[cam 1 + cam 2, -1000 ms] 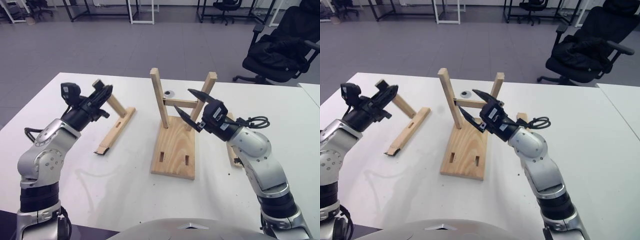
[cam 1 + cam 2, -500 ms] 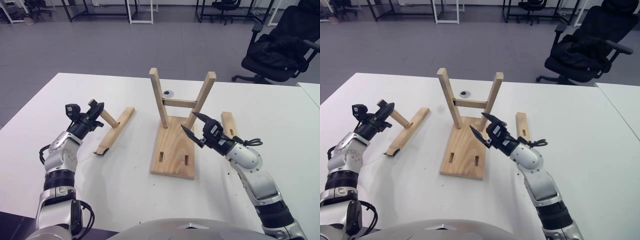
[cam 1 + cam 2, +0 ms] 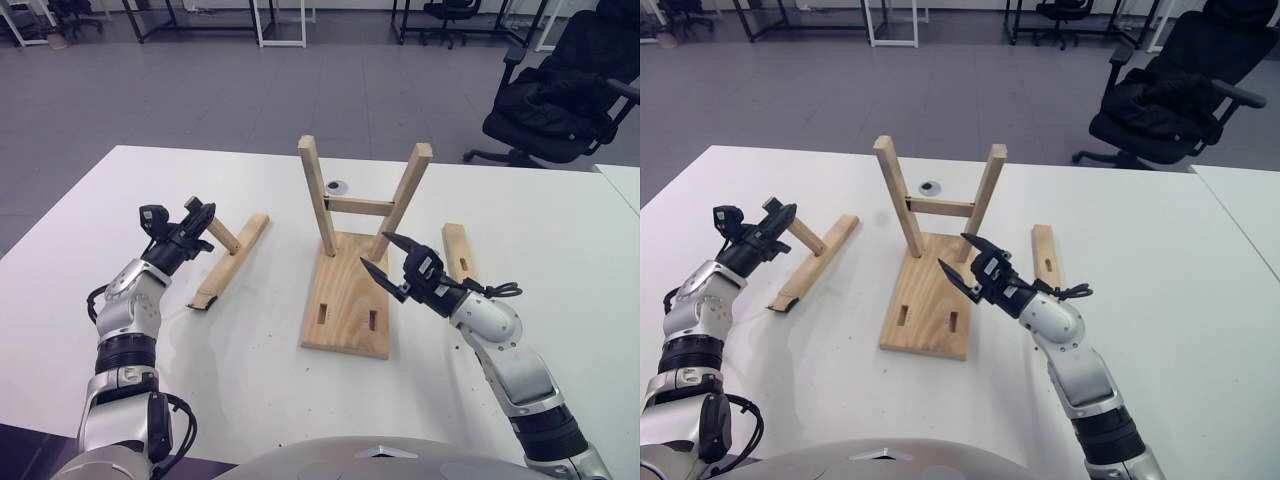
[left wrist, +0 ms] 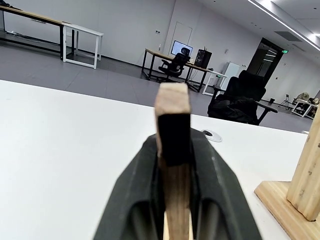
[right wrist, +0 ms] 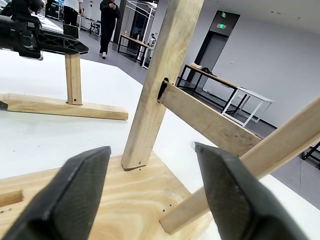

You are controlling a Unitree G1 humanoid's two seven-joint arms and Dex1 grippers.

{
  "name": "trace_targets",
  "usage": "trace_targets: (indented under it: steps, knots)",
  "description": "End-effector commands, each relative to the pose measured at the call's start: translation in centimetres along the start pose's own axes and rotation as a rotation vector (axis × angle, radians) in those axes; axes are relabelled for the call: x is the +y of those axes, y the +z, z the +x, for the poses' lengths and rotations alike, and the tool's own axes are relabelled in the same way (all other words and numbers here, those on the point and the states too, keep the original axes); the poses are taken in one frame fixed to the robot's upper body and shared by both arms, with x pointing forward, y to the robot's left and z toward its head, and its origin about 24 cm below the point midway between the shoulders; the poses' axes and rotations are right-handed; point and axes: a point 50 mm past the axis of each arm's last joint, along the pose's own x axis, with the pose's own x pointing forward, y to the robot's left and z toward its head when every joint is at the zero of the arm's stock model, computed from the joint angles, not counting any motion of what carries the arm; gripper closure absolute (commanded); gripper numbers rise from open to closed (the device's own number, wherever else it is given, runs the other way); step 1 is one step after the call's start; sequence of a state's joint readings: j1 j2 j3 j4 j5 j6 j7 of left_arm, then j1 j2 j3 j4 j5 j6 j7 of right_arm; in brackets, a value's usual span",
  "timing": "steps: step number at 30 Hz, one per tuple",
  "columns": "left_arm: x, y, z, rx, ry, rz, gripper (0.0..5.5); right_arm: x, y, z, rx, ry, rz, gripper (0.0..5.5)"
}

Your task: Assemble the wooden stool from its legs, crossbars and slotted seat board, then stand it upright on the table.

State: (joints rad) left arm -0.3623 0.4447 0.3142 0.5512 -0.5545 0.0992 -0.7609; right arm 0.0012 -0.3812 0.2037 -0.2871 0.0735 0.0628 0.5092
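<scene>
Left gripper (image 3: 198, 218) dropped, fingers now clamped on loose leg's (image 3: 235, 258) crossbar (image 3: 225, 235); right gripper (image 3: 374, 250) lowered beside seat (image 3: 345, 310), fingers spread: second leg set likely next.

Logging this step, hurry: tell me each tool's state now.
Left tool: shut on the crossbar.
Right tool: open, holding nothing, over the seat board.

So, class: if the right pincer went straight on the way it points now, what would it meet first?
Probably the left upright leg, low near the seat board; depth is unclear.
</scene>
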Motion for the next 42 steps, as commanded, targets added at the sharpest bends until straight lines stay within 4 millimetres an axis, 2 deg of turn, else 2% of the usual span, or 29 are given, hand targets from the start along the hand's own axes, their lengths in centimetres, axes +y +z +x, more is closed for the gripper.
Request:
trace_targets:
  steps: [1,5,11,15,19,21,26,28,35,42]
  knots:
    - [0.4,-1.5,-0.3,0.076,0.042,0.035,5.10,0.0,-0.1,0.3,0.004,0.008,-0.012,2.35]
    - [0.6,-2.1,-1.1,0.137,0.092,0.105,5.10,0.1,0.0,0.2,0.007,0.007,-0.037,2.35]
    - [0.3,-6.2,-3.4,0.311,0.137,0.100,5.10,-0.1,0.2,0.4,0.005,0.012,-0.065,2.35]
    - [0.2,-8.7,-3.8,0.490,0.090,0.173,5.10,-0.2,0.3,0.6,0.008,0.029,-0.095,2.35]
    - [0.4,-9.5,-3.7,0.529,0.093,0.149,5.10,0.2,0.4,0.9,0.006,0.042,-0.105,2.35]
    - [0.5,-9.3,-4.0,0.502,0.097,0.141,5.10,0.2,0.4,0.9,0.007,0.039,-0.105,2.35]
    - [0.2,-6.0,-2.5,0.261,0.061,0.149,5.10,0.2,0.6,1.6,-0.017,0.029,-0.104,2.35]
    - [0.3,-4.7,-2.0,0.228,0.045,0.166,4.61,0.2,0.6,1.8,-0.022,0.030,-0.109,2.35]
    - [1.2,-3.1,-2.8,0.409,0.018,0.240,3.40,0.1,0.2,2.2,-0.019,0.032,-0.117,2.35]
    - [0.5,-2.0,-3.0,0.593,-0.022,0.246,2.27,0.9,-0.4,2.1,0.004,0.064,-0.110,2.35]
